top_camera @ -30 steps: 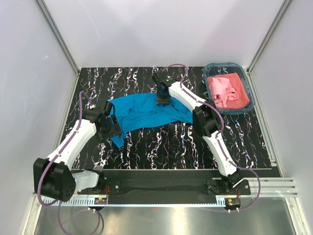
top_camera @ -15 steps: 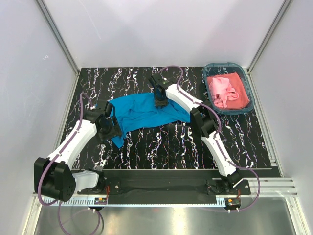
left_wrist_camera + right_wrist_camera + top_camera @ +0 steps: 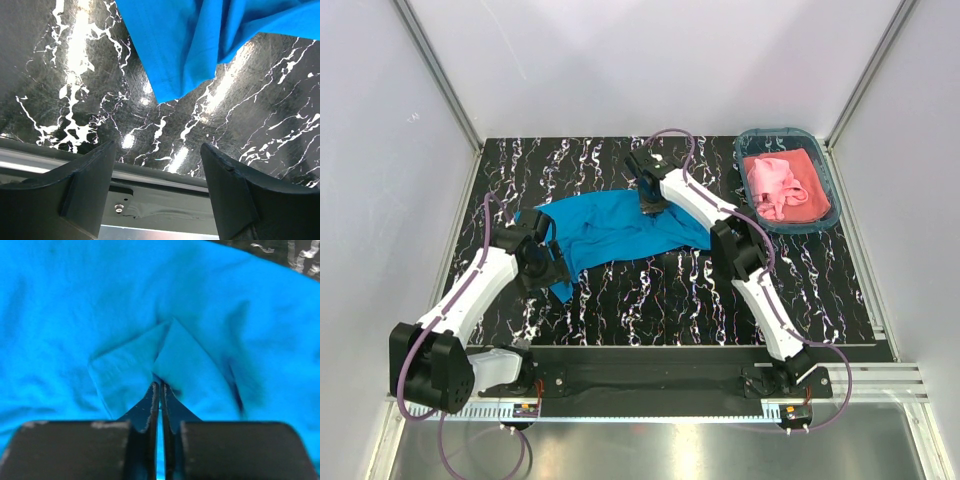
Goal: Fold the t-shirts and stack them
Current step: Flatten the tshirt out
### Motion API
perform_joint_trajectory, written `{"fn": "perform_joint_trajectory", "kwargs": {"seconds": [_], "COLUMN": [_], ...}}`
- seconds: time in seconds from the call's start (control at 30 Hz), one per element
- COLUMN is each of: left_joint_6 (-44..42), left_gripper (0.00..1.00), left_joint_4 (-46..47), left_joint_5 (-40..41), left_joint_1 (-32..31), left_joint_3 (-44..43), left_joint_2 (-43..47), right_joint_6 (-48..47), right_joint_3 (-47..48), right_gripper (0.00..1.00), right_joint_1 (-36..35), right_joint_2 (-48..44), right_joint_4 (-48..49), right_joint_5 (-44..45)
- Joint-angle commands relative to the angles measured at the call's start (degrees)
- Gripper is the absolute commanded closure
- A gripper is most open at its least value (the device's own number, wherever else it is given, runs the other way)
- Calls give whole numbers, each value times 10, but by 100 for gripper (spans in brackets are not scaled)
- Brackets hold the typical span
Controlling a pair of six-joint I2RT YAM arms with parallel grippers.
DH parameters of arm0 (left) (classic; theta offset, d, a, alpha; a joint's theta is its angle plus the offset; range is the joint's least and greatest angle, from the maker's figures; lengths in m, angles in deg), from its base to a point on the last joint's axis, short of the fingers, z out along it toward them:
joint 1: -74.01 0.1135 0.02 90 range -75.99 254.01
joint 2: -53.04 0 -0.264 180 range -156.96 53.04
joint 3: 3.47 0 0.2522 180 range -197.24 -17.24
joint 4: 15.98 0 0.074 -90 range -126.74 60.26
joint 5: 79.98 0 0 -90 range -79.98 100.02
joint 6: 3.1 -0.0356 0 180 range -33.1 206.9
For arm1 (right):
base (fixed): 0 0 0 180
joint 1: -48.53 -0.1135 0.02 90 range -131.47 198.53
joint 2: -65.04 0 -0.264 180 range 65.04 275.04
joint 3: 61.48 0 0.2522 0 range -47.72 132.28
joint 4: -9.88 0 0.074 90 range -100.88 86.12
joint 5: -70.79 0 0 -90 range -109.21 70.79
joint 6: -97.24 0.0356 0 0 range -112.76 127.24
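- Remote console, top view: the turquoise t-shirt point(image 3: 620, 230) lies rumpled and unfolded across the middle of the marbled black table point(image 3: 650, 290). It is spread roughly flat, with creases and one corner trailing toward my left arm.
- The pink t-shirt point(image 3: 778, 185) sits bunched in the teal basket point(image 3: 775, 131) at the far right corner, well apart from the turquoise one.
- By my reading the task is in its early stage: no fold is finished on either shirt, nothing is stacked, and the pink shirt has yet to leave the basket.
- Right gripper point(image 3: 653, 205), at the shirt's far edge: in the wrist view its fingers point(image 3: 152, 400) are pressed together with barely a slit between them, pinching a small peaked tuck of turquoise cloth.
- Left gripper point(image 3: 548, 268), at the shirt's near-left corner: in the wrist view its fingers point(image 3: 85, 190) stand wide apart and hold nothing. Only bare table shows between them, and the shirt's pointed corner point(image 3: 165, 95) lies just beyond their tips, not touching.
- I judge the left hand must take that corner before a two-handed fold can begin.
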Motion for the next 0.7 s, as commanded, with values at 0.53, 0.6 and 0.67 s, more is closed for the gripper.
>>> {"fn": "perform_joint_trajectory", "kwargs": {"seconds": [0.53, 0.6, 0.67], "left_joint_6": [150, 156, 151], "left_gripper": [56, 59, 59], "left_joint_4": [55, 79, 90], "left_joint_5": [-60, -56, -50], "left_joint_1": [19, 19, 23], "left_joint_3": [102, 113, 111], "left_joint_2": [6, -5, -28], "right_joint_6": [1, 1, 2], "right_joint_3": [-179, -194, -215], "right_gripper": [100, 100, 100], "right_joint_1": [58, 58, 58], "right_joint_2": [-255, -278, -292], "right_joint_4": [5, 10, 21], "right_joint_5": [-46, -56, -60]}}
